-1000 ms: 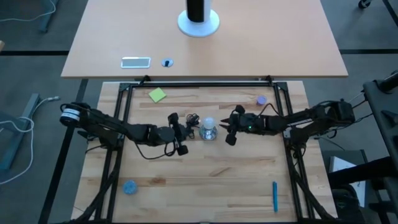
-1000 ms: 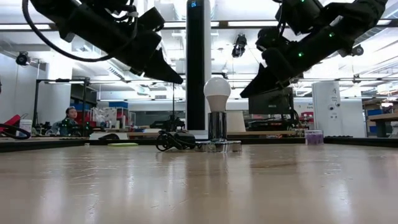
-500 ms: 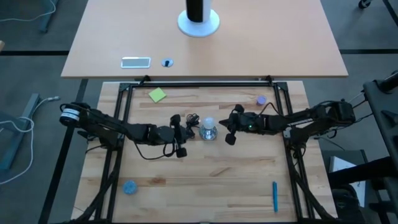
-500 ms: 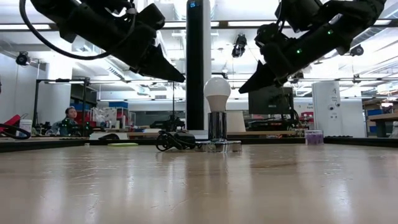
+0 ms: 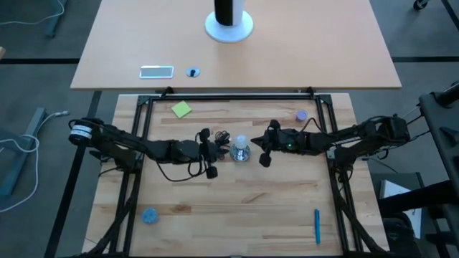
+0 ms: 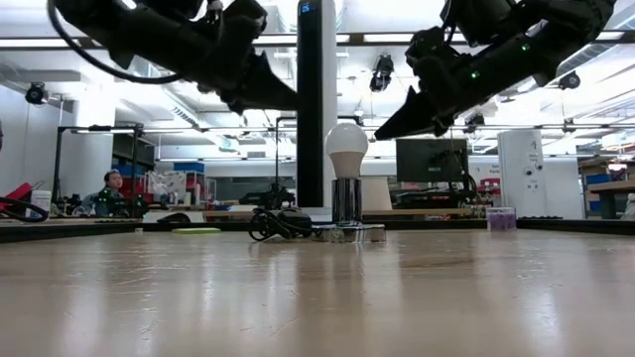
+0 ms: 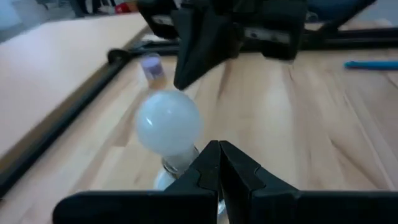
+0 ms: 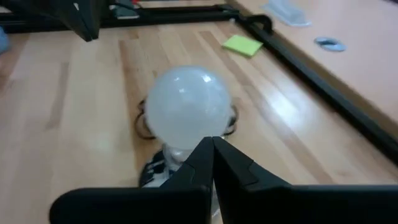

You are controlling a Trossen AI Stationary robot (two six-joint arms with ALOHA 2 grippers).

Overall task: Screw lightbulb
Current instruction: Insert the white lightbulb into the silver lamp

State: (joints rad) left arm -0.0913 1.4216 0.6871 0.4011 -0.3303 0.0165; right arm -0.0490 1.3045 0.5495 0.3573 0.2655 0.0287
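Standing upright in the silver socket base (image 6: 346, 230) near mid-table, the lightbulb (image 6: 346, 151) looks seated already, w/ its round end up and narrow neck down in the metal collar. No tilt visible in the low view. Judging by that, the screwing-in is mostly or fully done; whether the thread is tight can't be told from here.

Left gripper (image 5: 211, 153) hangs just beside the bulb on its left, above bulb height in the low view, not touching it. In the left wrist view its two fingertips meet in front of the bulb, so fingers together, holding nothing.

Right gripper (image 5: 266, 148) sits on the opposite side, near the bulb but apart from it, also raised. Right wrist view shows its fingertips pressed together w/ the bulb behind them, so closed and empty too.

Black cord (image 5: 219, 137) lies bunched at the base, left side. Purple disc (image 5: 302, 115) is well apart toward the far right edge; green sticky note (image 5: 181, 109), blue pen (image 5: 317, 226) and a blue round item (image 5: 149, 215) are all away from the work.

What's left, prob.: a final check turn if needed, else both arms back off.
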